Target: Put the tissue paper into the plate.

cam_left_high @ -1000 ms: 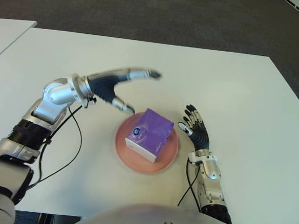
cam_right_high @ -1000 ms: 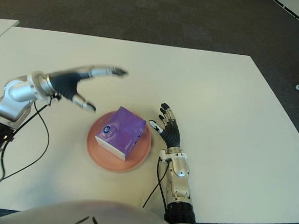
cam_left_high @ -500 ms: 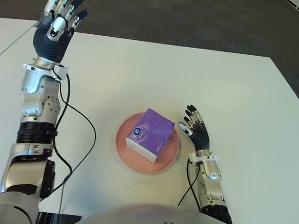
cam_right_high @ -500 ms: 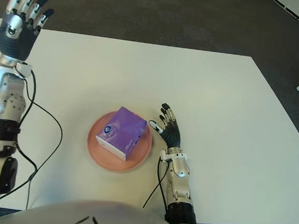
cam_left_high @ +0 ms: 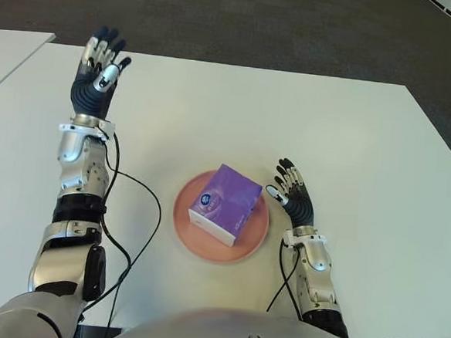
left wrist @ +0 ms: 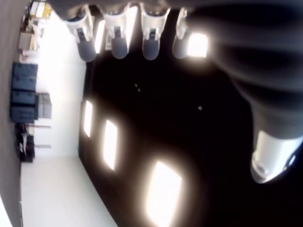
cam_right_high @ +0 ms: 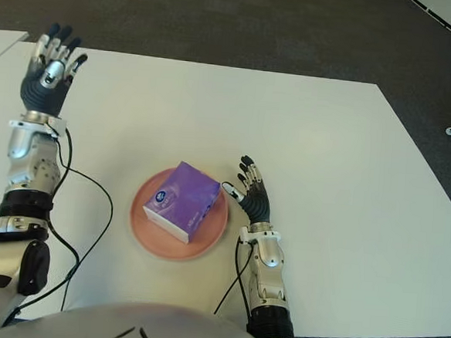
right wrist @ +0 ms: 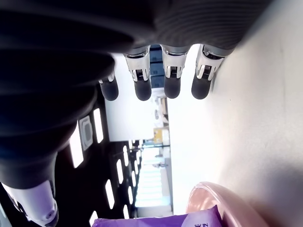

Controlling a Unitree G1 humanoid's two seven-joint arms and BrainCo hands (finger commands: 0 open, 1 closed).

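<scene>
Nearest the robot's body, the right robot hand (cam_left_high: 291, 198) stands at the end of a forearm that rises from the near edge of the white surface (cam_left_high: 351, 139). Its palm is turned sideways toward the plate and its fingers (right wrist: 172, 79) are straight and slightly fanned, holding nothing. It shows just to the right of the pink plate (cam_left_high: 189, 228), close to the rim; whether it touches the rim cannot be told.

The plate sits on the surface in front of the robot, a little left of the right hand. On it lies the purple tissue paper box (cam_left_high: 225, 203), turned at an angle so one corner points away from the robot, and resting wholly within the plate's rim. The right wrist view shows the plate's edge and a corner of the purple box just beside that hand.

Farther out and well to the left, the left arm stretches forward along the surface's left side, its black cable (cam_left_high: 138, 225) looping down beside it toward the plate's side. The left robot hand (cam_left_high: 97, 73) is raised at the far left part of the surface, palm facing inward, fingers (left wrist: 116, 40) extended and spread apart, empty. It is well apart from the plate and the box.

Beyond the far edge of the surface lies dark carpeted floor (cam_left_high: 259, 24).
</scene>
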